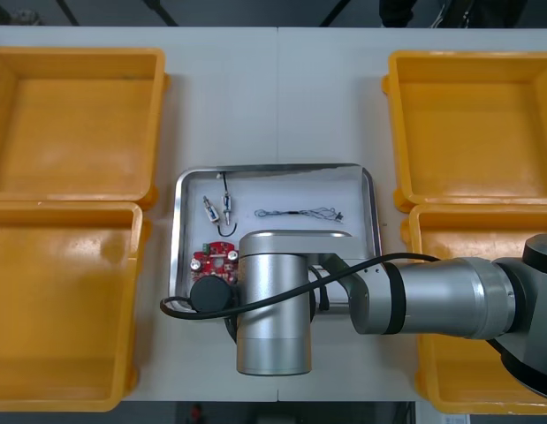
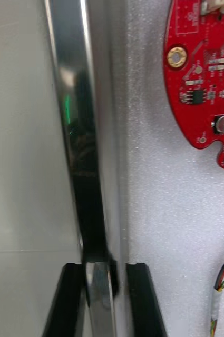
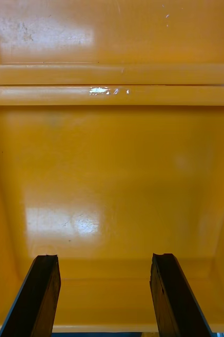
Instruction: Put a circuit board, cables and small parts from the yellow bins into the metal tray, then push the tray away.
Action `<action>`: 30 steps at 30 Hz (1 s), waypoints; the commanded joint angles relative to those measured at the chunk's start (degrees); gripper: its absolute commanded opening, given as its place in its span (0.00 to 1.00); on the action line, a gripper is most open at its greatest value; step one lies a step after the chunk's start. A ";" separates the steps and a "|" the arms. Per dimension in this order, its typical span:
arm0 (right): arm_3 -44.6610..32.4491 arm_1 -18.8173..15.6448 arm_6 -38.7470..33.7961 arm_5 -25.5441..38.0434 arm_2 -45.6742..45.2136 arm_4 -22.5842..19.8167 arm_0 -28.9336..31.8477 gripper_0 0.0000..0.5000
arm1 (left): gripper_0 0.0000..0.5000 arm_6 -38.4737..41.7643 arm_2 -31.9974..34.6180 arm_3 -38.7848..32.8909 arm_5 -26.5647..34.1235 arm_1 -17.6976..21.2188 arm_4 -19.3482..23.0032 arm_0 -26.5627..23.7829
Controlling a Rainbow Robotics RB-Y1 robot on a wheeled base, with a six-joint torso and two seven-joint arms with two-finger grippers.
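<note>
Right hand (image 2: 105, 276): pinches the rim of the metal tray (image 2: 72, 105), one finger inside it, the other outside over the table (image 2: 22, 131). Just past the fingers, on the tray's white floor: round red circuit board (image 2: 206, 79). Farther in: small metal parts (image 1: 211, 209) and a thin black cable (image 1: 300, 213). Left hand (image 3: 105, 274): spread wide above the bare floor of a yellow bin (image 3: 112, 174).

Bright, even light from overhead falls on the pale surface (image 1: 282, 106) and leaves only faint, soft shadows, while white patches of glare sit on the floor and rim of the yellow bin (image 3: 112, 158), and the shiny rim of the metal tray (image 2: 69, 79) mirrors dark and green reflections.
</note>
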 commanded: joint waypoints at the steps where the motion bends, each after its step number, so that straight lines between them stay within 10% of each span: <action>1: -0.87 1.60 1.27 -0.43 0.82 1.11 -1.88 0.00 | 1.00 -1.19 1.72 -1.53 -0.03 0.66 -0.04 1.01; 30: 3.09 0.81 2.41 -2.10 0.82 9.81 -13.39 0.00 | 1.00 -1.19 1.72 -1.53 -0.03 0.66 -0.04 1.01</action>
